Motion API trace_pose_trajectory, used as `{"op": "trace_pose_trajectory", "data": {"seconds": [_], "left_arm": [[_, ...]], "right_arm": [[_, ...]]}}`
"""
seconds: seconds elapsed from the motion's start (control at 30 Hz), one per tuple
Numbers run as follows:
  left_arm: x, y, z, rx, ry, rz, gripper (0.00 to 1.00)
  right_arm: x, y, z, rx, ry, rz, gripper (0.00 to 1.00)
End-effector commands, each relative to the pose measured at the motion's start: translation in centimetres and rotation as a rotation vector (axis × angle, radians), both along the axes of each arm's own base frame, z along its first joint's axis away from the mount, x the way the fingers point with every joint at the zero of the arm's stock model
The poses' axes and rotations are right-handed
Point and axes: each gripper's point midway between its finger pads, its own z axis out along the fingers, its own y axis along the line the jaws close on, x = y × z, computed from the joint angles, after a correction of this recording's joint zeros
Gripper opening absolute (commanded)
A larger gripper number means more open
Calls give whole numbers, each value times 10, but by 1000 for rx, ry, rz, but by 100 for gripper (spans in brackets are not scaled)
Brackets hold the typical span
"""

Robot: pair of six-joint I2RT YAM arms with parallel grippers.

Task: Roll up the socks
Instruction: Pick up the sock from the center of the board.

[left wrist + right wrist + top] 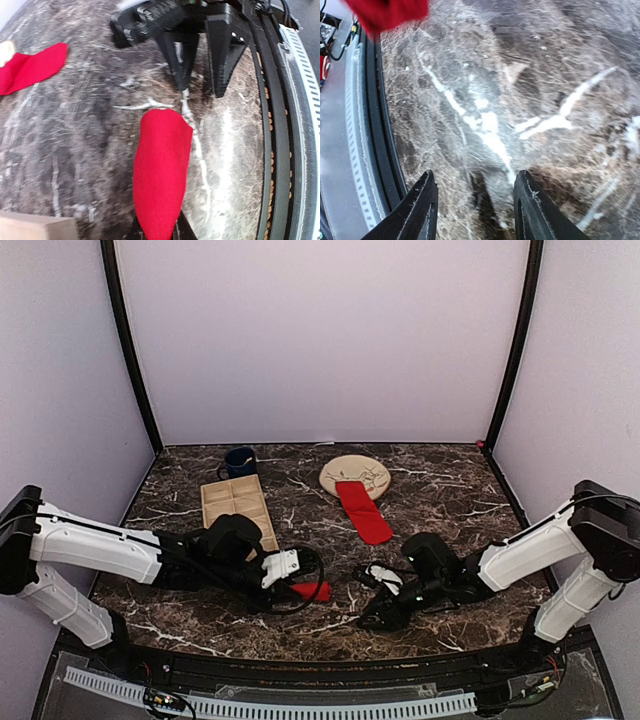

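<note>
My left gripper (298, 584) is pinched nearly closed on one end of a bright red soft fabric sock (161, 170) rolled up and held above the front of the dark marbled table (485, 100); my right gripper (475, 182) stands wide and empty nearby. I should carry the rolled sock to the tray. The other red sock (364, 510) lies farther back, partly on a round beige plate (352, 468).

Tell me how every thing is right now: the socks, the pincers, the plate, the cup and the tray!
far sock: flat, unrolled, one end on the plate.
near sock: rolled up, held in the air, end pinched by the left pincer.
left pincer: shut on the near sock.
right pincer: open, empty.
plate: flat on the table, under the far sock's end.
cup: upright.
tray: visible compartments empty.
</note>
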Motion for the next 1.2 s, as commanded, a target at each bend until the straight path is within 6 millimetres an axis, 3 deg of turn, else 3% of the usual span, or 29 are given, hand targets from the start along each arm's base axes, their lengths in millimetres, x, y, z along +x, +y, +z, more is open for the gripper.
{"op": "trace_pose_trajectory", "data": {"seconds": [0.0,0.2,0.37,0.73,1.17], "left_arm": [[25,18,39,11,-99,77,3],[53,48,79,0,-210,190,3],[68,71,90,36,-248,258,0],[102,119,83,135,-216,397,0],[107,169,70,261,-147,533,0]], "right_arm": [[11,-11,-4,-34,-27,-76,48],[16,-6,5,-10,-51,-74,48],[20,-3,11,-2,-72,-71,48],[25,6,21,22,-96,-51,49],[26,12,21,30,-100,-28,49]]}}
